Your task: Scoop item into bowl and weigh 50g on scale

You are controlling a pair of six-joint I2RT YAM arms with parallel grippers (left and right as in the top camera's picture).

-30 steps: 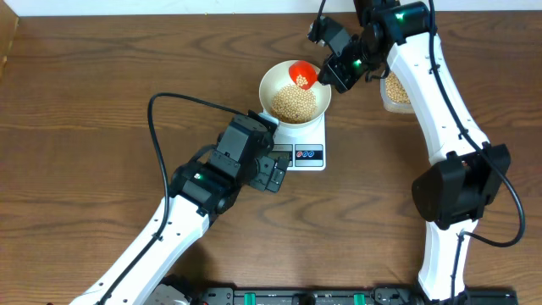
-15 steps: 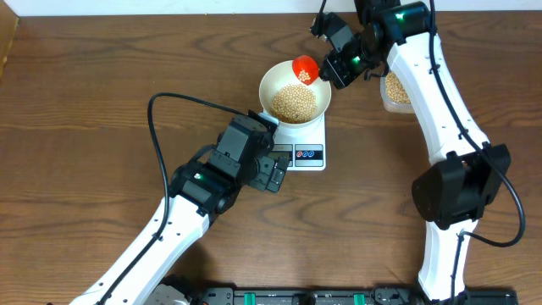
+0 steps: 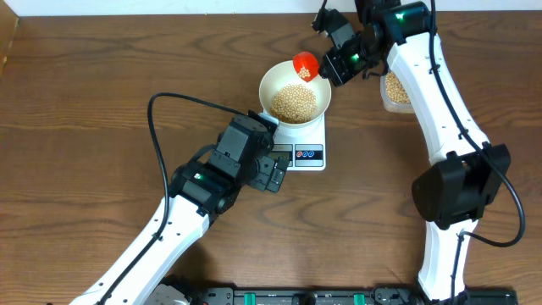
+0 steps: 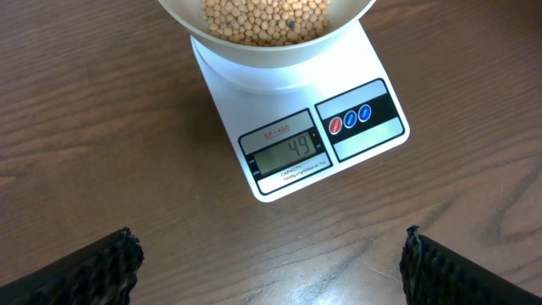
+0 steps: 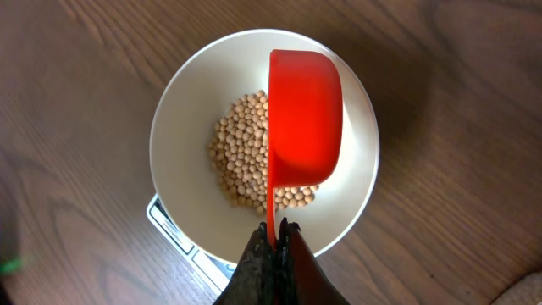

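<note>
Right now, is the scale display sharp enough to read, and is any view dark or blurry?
Left wrist view: the display on the scale is sharp, glare-free, and reads 49. Right wrist view: dimmer; the scoop and beans are clear, the right gripper dark at the bottom edge. Overhead view: evenly lit, but the display is too small to read.

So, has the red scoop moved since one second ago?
Yes. Seen from overhead, the red scoop has shifted up the picture, toward the far rim of the bowl and away from the scale.
</note>
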